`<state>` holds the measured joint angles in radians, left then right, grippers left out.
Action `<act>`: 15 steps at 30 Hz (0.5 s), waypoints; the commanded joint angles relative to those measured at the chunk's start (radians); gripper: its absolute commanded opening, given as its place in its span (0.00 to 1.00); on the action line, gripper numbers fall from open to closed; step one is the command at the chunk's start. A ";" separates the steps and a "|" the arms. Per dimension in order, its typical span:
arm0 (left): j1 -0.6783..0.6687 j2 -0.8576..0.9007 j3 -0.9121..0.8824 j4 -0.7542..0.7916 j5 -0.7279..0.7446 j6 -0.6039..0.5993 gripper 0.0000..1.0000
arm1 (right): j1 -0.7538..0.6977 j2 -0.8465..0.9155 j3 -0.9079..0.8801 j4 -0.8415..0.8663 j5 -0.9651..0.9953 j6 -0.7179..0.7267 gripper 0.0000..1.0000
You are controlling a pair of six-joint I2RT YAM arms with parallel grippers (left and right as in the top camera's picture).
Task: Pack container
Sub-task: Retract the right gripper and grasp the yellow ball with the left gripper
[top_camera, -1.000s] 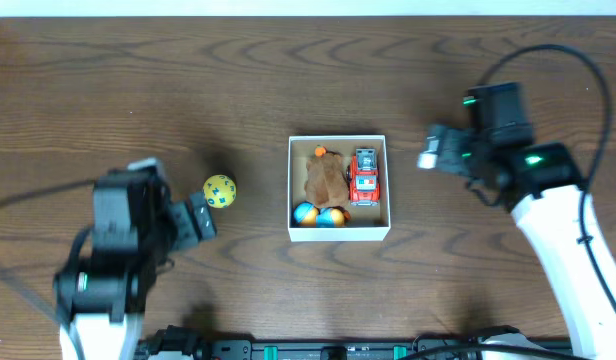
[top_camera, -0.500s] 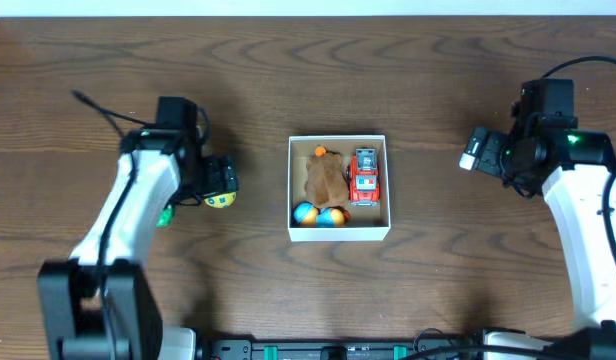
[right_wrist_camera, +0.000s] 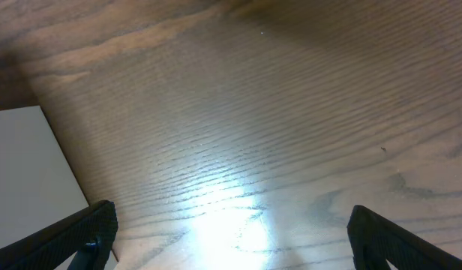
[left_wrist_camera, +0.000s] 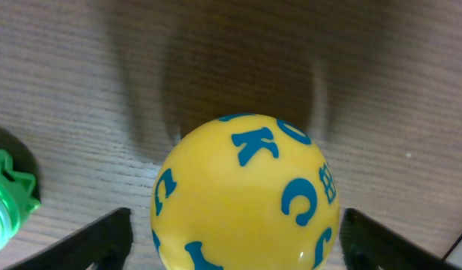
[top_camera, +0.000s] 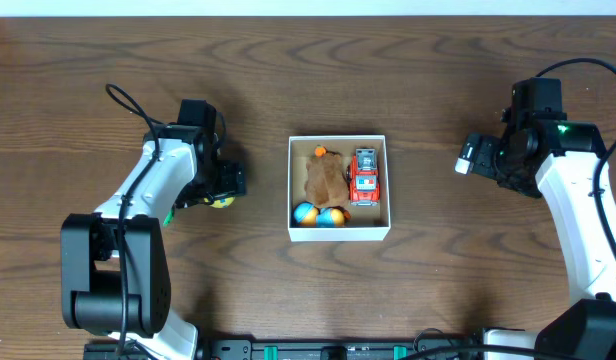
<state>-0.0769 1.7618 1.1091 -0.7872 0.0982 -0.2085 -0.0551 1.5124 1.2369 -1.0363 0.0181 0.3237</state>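
Note:
The container (top_camera: 338, 232) is a small square white box with a tan inside at the table's middle. It holds a brown plush toy (top_camera: 326, 178), a red toy truck (top_camera: 364, 174) and two blue-orange balls (top_camera: 319, 215). A yellow ball with blue letters (left_wrist_camera: 244, 195) lies on the table left of the box; in the overhead view (top_camera: 221, 201) it is mostly hidden by my left gripper (top_camera: 224, 186). The left gripper (left_wrist_camera: 235, 240) is open with the ball between its fingers, gaps on both sides. My right gripper (right_wrist_camera: 231, 236) is open and empty, right of the box (top_camera: 478, 158).
A green part (left_wrist_camera: 10, 199) shows at the left edge of the left wrist view. The white box wall (right_wrist_camera: 28, 176) shows at the left of the right wrist view. Bare wood table lies under the right gripper.
My left arm has swung from the front left up to the yellow ball, and its fingers now straddle it. My right gripper has drawn back to the right, away from the box.

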 commanded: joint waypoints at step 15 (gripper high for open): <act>-0.002 -0.006 0.015 -0.007 -0.004 0.005 0.24 | -0.003 0.006 0.004 -0.009 -0.004 -0.018 0.99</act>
<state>-0.0769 1.7618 1.1091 -0.7879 0.0982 -0.2031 -0.0551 1.5135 1.2369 -1.0428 0.0177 0.3206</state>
